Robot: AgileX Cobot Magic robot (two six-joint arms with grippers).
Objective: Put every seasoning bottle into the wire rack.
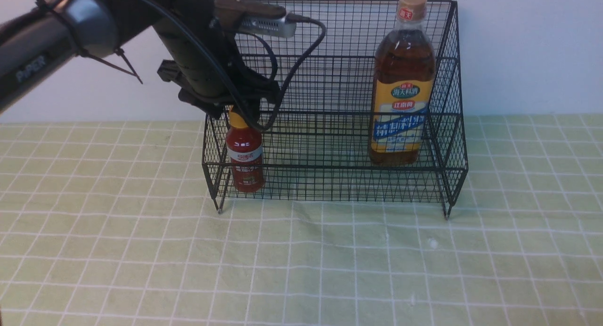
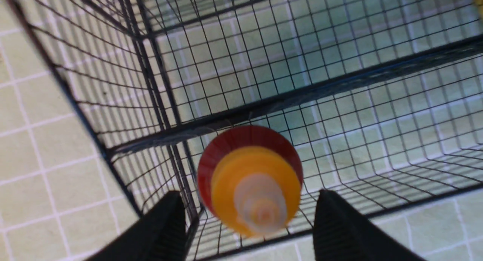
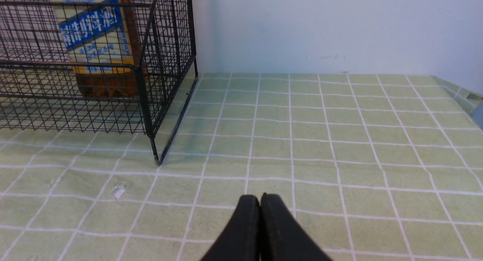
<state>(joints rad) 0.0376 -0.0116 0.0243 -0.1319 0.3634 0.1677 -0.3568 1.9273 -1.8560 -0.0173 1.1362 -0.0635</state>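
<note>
The small red bottle (image 1: pixel 244 161) stands upright in the left front corner of the wire rack (image 1: pixel 330 184), so it won't tip. The tall amber bottle (image 1: pixel 401 90) stands inside on the right. My left tool (image 2: pixel 249 219) is open around the yellow cap, holding nothing. My right tool (image 3: pixel 259 223) is shut and empty over the worktop (image 3: pixel 339 140)

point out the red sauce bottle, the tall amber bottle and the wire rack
red sauce bottle (image 1: pixel 244 163), front view, on its label
tall amber bottle (image 1: pixel 401 104), front view, on its yellow label
wire rack (image 1: pixel 330 184), front view, on its front mesh wall
</note>
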